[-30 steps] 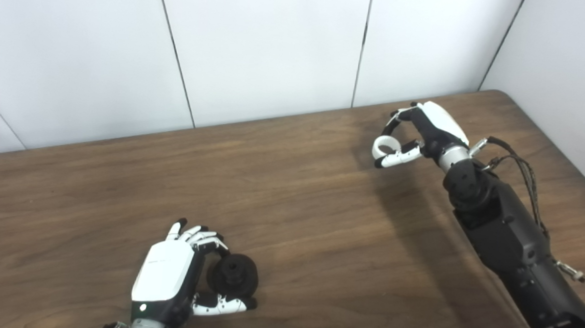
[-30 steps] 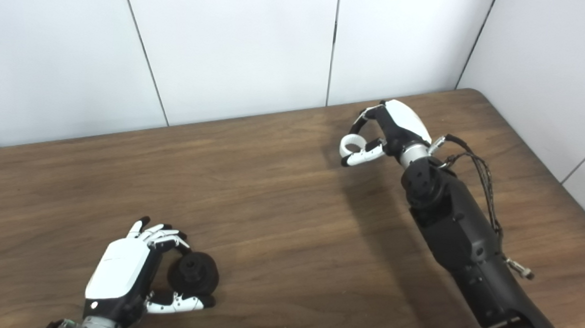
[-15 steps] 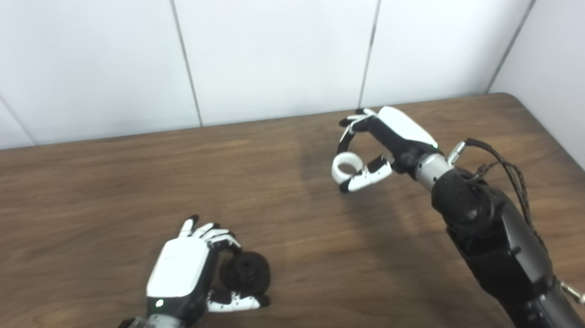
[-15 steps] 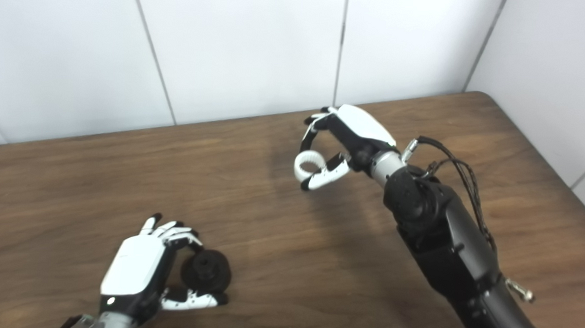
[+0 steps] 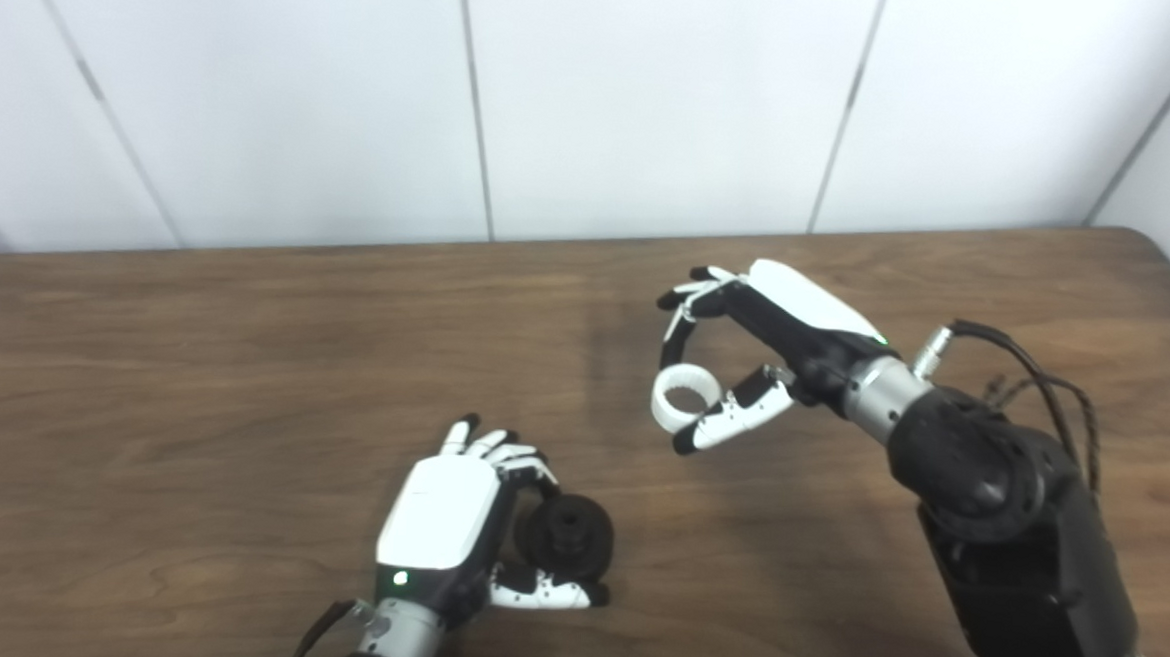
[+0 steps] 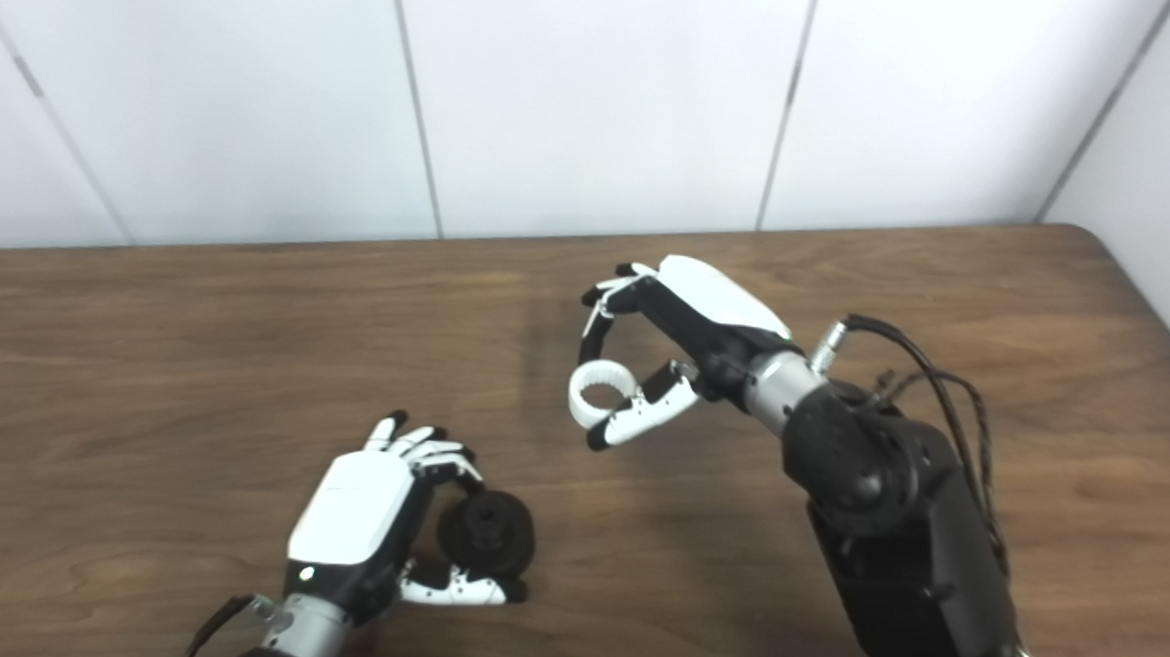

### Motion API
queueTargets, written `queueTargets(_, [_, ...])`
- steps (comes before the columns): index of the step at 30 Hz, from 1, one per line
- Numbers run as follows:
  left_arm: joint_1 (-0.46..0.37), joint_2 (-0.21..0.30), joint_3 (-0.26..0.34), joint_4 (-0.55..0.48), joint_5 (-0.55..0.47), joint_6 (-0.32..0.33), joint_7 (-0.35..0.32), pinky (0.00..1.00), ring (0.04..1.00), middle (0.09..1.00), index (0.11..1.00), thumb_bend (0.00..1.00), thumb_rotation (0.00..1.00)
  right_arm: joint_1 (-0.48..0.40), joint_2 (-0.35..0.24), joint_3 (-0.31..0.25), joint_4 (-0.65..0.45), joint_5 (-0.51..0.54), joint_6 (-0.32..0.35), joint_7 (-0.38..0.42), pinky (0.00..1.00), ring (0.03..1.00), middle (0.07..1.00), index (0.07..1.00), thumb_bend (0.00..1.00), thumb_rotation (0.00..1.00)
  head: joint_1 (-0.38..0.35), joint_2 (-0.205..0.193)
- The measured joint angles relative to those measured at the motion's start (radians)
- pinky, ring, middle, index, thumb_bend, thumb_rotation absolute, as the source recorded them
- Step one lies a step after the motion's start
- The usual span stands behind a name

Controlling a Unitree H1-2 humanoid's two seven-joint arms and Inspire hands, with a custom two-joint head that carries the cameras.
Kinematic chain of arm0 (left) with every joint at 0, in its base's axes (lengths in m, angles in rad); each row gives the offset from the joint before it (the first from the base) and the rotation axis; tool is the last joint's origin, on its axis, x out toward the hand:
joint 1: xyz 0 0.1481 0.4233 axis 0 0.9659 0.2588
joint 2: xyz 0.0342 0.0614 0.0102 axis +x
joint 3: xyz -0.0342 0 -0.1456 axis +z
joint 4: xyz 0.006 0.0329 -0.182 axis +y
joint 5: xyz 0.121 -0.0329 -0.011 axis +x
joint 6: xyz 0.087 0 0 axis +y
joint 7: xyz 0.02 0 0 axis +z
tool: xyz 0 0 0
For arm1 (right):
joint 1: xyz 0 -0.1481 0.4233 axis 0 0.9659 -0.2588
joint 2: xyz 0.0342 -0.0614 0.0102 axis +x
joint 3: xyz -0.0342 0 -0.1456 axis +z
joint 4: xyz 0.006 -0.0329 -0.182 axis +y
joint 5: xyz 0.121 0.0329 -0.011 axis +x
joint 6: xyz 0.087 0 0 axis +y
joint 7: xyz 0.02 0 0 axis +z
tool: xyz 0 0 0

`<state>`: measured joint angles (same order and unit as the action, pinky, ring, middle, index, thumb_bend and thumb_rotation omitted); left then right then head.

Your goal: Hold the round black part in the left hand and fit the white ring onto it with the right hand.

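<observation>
Round black plastic part (image 5: 564, 538) sits low over the brown wooden table (image 5: 192, 368), gripped between left hand (image 5: 454, 532) fingers and thumb. Right hand (image 5: 754, 347) pinches the white ribbed ring (image 5: 686, 399), up and right of the part, well apart.

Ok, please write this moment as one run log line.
left hand: holds black part | right hand: holds white ring | ring not fitted

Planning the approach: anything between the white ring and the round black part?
Nothing: only bare table separates the white ring from the round black part, clear in both eye views.
</observation>
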<state>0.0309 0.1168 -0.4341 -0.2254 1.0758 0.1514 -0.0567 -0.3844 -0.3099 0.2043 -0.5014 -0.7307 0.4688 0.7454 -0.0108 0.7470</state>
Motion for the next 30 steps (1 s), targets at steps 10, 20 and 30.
queueTargets(10, [-0.001,-0.012,-0.009,0.008,0.015,0.003,0.011,1.00,0.883,0.771,0.484,0.52,0.06,0.021,0.021,0.080,-0.030,0.021,-0.002,0.000,1.00,0.973,0.840,0.483,0.52,0.13,0.028,0.017])
queueTargets(20, [-0.007,-0.018,-0.017,0.013,0.021,0.009,0.011,1.00,0.883,0.772,0.484,0.52,0.06,0.054,0.054,0.120,-0.052,0.022,-0.001,0.000,1.00,0.976,0.841,0.483,0.52,0.13,0.034,0.032])
queueTargets(30, [-0.010,-0.017,-0.019,0.012,0.023,0.013,0.008,1.00,0.880,0.777,0.485,0.52,0.06,0.091,0.083,0.172,-0.044,0.022,-0.008,-0.031,1.00,0.984,0.842,0.482,0.52,0.13,0.037,0.037])
